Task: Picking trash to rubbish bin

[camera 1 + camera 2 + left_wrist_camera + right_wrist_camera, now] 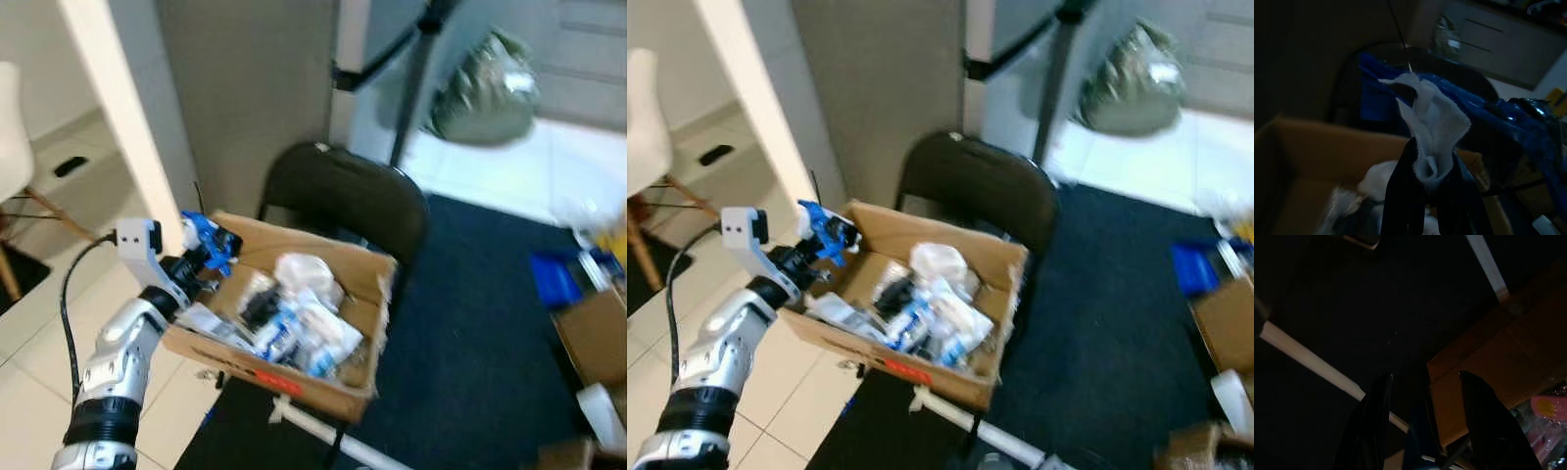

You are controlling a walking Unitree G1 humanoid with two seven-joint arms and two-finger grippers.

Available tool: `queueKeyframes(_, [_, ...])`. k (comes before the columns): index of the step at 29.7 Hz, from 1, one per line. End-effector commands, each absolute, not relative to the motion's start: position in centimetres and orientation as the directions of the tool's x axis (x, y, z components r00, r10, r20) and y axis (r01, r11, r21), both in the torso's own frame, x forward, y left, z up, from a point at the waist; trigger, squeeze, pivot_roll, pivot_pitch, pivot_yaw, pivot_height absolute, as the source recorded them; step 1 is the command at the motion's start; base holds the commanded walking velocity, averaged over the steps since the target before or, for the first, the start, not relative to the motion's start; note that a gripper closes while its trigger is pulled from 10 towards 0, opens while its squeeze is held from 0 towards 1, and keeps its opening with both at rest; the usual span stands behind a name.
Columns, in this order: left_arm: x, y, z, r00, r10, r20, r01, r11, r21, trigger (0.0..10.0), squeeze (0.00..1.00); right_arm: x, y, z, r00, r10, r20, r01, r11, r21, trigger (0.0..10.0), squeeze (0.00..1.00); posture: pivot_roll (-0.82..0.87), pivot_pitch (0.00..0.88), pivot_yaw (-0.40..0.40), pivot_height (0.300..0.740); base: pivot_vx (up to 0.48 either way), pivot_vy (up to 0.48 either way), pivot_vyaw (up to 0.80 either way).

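A cardboard box [338, 397] serving as the rubbish bin sits on a black chair, holding several white, blue and black wrappers [294, 318]. My left gripper [209, 257] hovers over the box's left rim, shut on a crumpled blue-and-white piece of trash [206, 235]. In the left wrist view the black fingers [1400, 196] pinch the white tissue [1432, 117] with blue plastic [1498, 117] behind it, above the box. In the right wrist view my right gripper [1425, 423] hangs open over the dark carpet, near a cardboard box [1508, 362].
The black chair's back stands right behind the box. A white post [127, 117] rises at the left. Dark carpet [470, 333] spreads to the right, with cardboard boxes [593, 338] and blue items [558, 274] at its far edge. A green bag [485, 88] lies at the back.
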State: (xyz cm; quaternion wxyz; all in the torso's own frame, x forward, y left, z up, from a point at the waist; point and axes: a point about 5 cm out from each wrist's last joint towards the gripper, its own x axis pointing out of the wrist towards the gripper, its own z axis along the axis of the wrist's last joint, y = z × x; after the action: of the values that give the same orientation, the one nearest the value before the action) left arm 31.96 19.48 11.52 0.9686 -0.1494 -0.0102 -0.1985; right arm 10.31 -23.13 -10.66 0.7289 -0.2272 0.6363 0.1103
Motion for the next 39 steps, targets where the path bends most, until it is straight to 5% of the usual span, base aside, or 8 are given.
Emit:
queueKeyframes(1, [32.1, 19.6, 11.2, 0.929, -0.367, 0.056, 0.367, 0.889, -0.275, 10.0, 0.0, 10.6, -22.8, -10.7, 0.169, -0.123, -0.978, -0.455, 0.87, -0.188, 10.0, 0.0, -0.01, 0.026, 0.072, 0.74, 0.0, 0.0, -0.77])
queueKeyframes(8, [32.4, 19.5, 10.8, 0.933, -0.358, 0.035, 0.355, 0.899, -0.255, 10.0, 0.0, 10.9, -21.7, -10.8, 0.176, -0.11, -0.978, -0.459, 0.87, -0.181, 10.0, 0.0, -0.01, 0.029, 0.068, 0.74, 0.0, 0.0, -0.77])
queueKeyframes(15, [32.5, 19.5, 10.0, 0.945, -0.326, -0.002, 0.315, 0.915, -0.253, 10.0, 0.0, 10.3, -23.4, -10.6, 0.167, -0.128, -0.978, -0.448, 0.873, -0.19, 10.0, 0.0, -0.01, 0.03, 0.069, 0.74, 0.0, 0.0, -0.77])
queueKeyframes(23, [32.5, 20.6, 8.3, 0.969, -0.226, -0.1, 0.197, 0.951, -0.237, 10.0, 0.0, 10.5, -21.9, -10.9, 0.176, -0.111, -0.978, -0.443, 0.878, -0.18, 10.0, 0.0, -0.01, 0.035, 0.073, 0.74, 0.0, 0.0, 0.0])
queueKeyframes(24, [32.4, 20.7, 7.9, 0.969, -0.209, -0.129, 0.174, 0.955, -0.241, 10.0, 0.29, 10.5, -21.7, -10.9, 0.179, -0.107, -0.978, -0.443, 0.879, -0.177, 10.0, 0.0, -0.01, 0.035, 0.074, 0.74, 0.0, 0.0, 0.0])
queueKeyframes(25, [32.4, 20.7, 7.9, 0.969, -0.209, -0.129, 0.174, 0.955, -0.241, 10.0, 0.29, 10.5, -21.7, -10.9, 0.179, -0.107, -0.978, -0.443, 0.879, -0.177, 10.0, 0.0, -0.01, 0.035, 0.074, 0.74, 0.0, 0.0, 0.0])
queueKeyframes(26, [32.3, 20.9, 7.3, 0.968, -0.188, -0.163, 0.147, 0.96, -0.237, 10.0, 1.0, 10.6, -21.5, -10.9, 0.18, -0.104, -0.978, -0.443, 0.879, -0.175, 10.0, 0.0, -0.01, 0.034, 0.075, 0.74, 0.0, 0.0, 0.0])
queueKeyframes(39, [32.0, 21.1, 5.8, 0.963, -0.121, -0.24, 0.061, 0.968, -0.245, 10.0, 1.0, 9.8, -22.4, -10.9, 0.165, -0.116, -0.979, -0.445, 0.877, -0.179, 10.0, 0.0, -0.01, 0.036, 0.079, 0.74, 0.0, 0.0, 0.0])
